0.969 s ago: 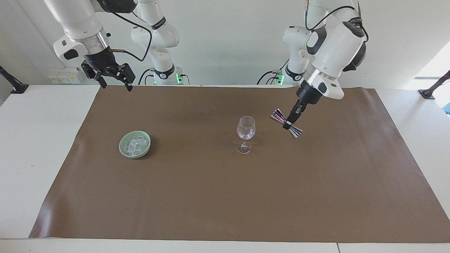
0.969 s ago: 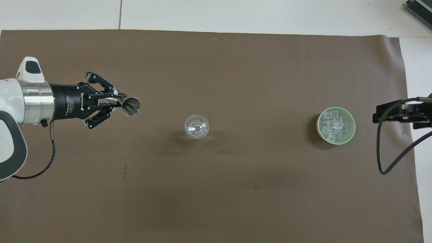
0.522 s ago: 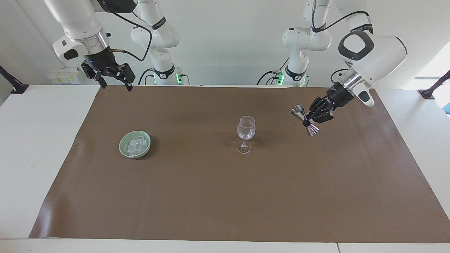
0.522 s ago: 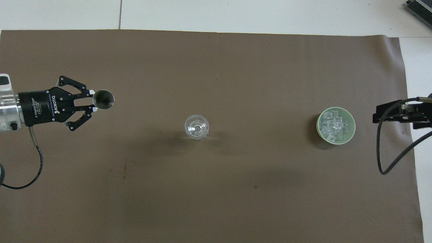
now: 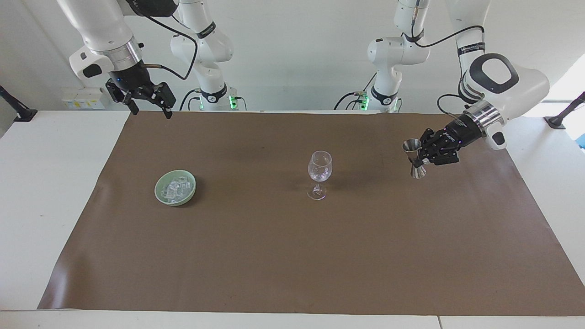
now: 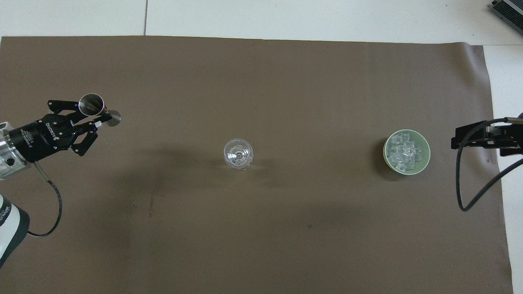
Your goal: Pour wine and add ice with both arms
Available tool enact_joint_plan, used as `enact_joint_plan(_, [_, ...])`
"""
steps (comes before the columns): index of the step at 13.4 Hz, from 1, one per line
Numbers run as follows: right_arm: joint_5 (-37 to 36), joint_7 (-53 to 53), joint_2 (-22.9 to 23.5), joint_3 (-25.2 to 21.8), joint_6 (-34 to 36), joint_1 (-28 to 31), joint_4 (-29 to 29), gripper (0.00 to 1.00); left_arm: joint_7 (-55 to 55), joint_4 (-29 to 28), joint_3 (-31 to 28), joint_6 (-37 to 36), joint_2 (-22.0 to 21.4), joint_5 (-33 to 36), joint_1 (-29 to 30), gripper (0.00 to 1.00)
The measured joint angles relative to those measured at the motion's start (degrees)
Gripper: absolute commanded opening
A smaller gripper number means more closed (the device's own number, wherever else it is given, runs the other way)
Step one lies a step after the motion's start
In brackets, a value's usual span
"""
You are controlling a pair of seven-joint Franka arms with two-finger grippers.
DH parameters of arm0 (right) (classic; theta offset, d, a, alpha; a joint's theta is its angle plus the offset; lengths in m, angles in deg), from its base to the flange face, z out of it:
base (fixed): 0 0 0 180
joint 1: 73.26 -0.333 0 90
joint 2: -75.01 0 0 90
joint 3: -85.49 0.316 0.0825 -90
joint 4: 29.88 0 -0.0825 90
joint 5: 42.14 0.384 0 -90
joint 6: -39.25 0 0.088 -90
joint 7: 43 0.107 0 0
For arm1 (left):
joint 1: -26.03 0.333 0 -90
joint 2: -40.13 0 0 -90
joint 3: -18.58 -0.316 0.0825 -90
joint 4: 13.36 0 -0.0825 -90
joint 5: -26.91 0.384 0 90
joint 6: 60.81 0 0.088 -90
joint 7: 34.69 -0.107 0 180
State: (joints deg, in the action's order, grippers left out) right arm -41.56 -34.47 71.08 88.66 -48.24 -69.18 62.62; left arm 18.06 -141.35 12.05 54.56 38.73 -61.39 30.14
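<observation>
A clear stemmed wine glass (image 5: pixel 320 173) (image 6: pixel 238 154) stands upright mid-mat. It looks colourless, and no wine shows in it. The ice (image 5: pixel 174 188) (image 6: pixel 404 152) is heaped in a pale green bowl (image 5: pixel 161 192) (image 6: pixel 426 150) toward the right arm's end. My left gripper (image 5: pixel 422 157) (image 6: pixel 104 117) is shut on the waist of a silver double-cone jigger (image 5: pixel 415 158) (image 6: pixel 93 104). The jigger is upright, high over the mat toward the left arm's end, well apart from the glass. My right gripper (image 5: pixel 153 112) (image 6: pixel 455 139) waits open and empty, raised over the mat's edge beside the bowl.
A brown mat (image 5: pixel 292 256) (image 6: pixel 261 237) covers most of the white table (image 5: pixel 50 183). A black cable (image 6: pixel 470 192) hangs from the right wrist. Black clamps (image 5: pixel 16 109) sit at the table's corners nearest the robots.
The left gripper has swung the jigger away from the glass toward the left arm's end, turned it from tilted to upright and brought it lower. The right arm has not moved.
</observation>
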Motion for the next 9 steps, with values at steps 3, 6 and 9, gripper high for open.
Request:
enact_joint_plan(3, [0.00, 0.00, 0.00, 0.00, 0.00, 0.00, 0.00, 1.00, -2.46, -1.47, 0.04, -0.60, 1.35, -2.29, 2.32, 0.00])
enact_joint_plan(6, [0.00, 0.00, 0.00, 0.00, 0.00, 0.00, 0.00, 1.00, -6.78, -1.62, 0.05, -5.10, 3.90, -2.99, 5.82, 0.00])
enact_joint_plan(9, [0.00, 0.00, 0.00, 0.00, 0.00, 0.00, 0.00, 1.00, -12.09, -3.23, 0.04, -7.91, 6.21, -3.12, 8.40, 0.00])
